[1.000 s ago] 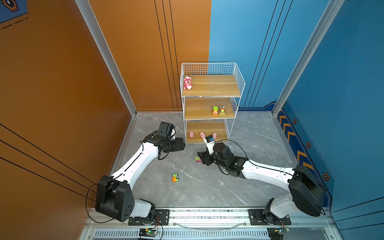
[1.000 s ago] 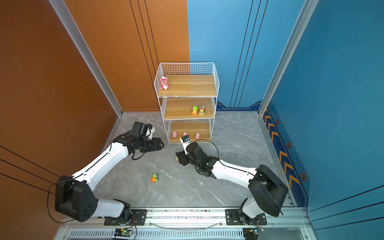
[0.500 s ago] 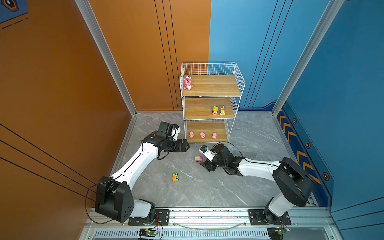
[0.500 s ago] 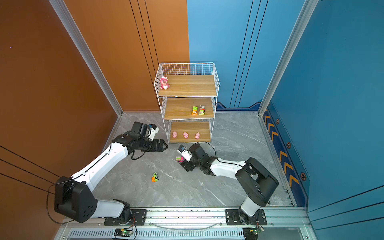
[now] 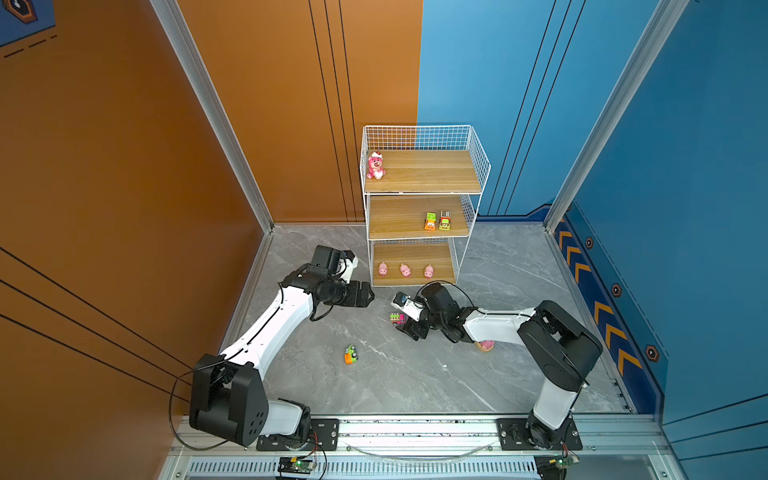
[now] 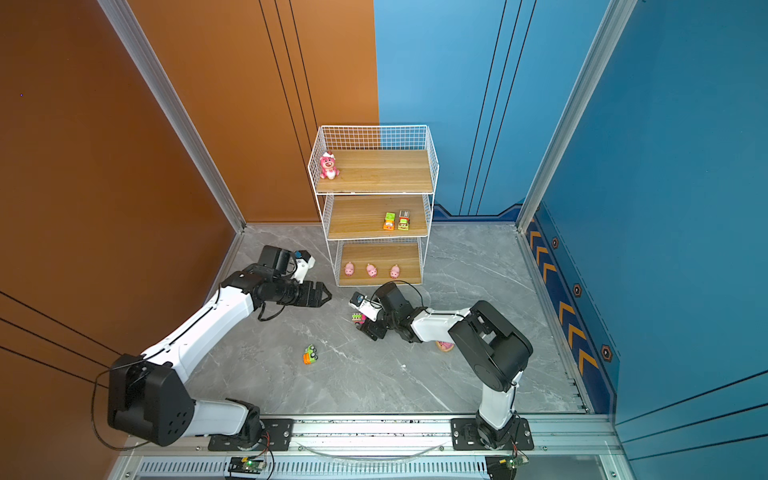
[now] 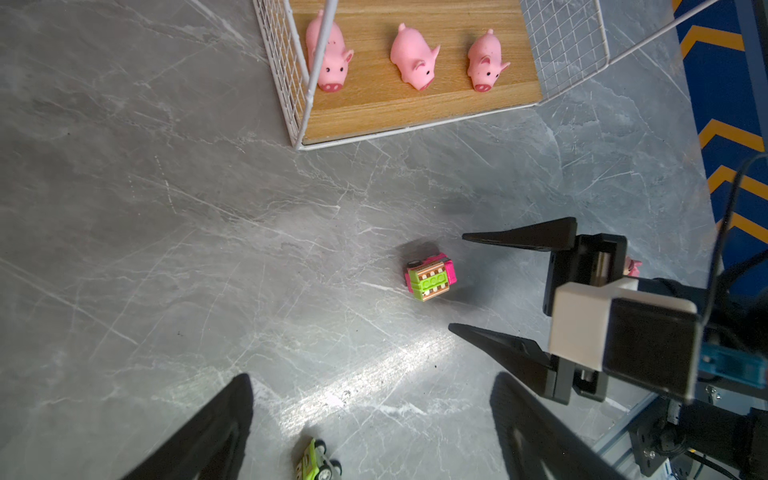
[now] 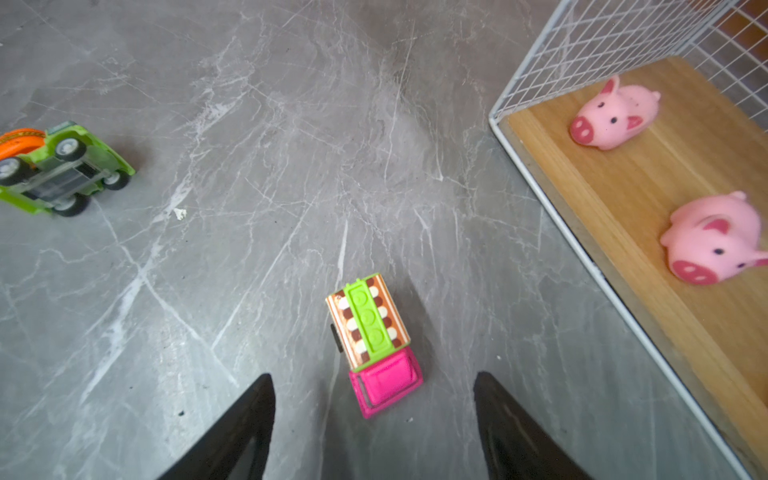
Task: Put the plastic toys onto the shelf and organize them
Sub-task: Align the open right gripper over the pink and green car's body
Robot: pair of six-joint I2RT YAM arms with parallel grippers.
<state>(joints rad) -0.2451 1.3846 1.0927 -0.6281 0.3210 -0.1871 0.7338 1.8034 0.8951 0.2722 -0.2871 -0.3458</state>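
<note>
A pink toy on a tan base [image 5: 485, 345] shows only as a sliver beneath the right arm [image 5: 498, 324] in both top views. In the left wrist view the picture's edge cuts off the green car [image 7: 311, 459], and the shelf's corner post [image 7: 320, 45] crosses the leftmost pig [image 7: 336, 62]. In the right wrist view the nearer pig [image 8: 715, 245] is blurred and clipped at the edge.
</note>
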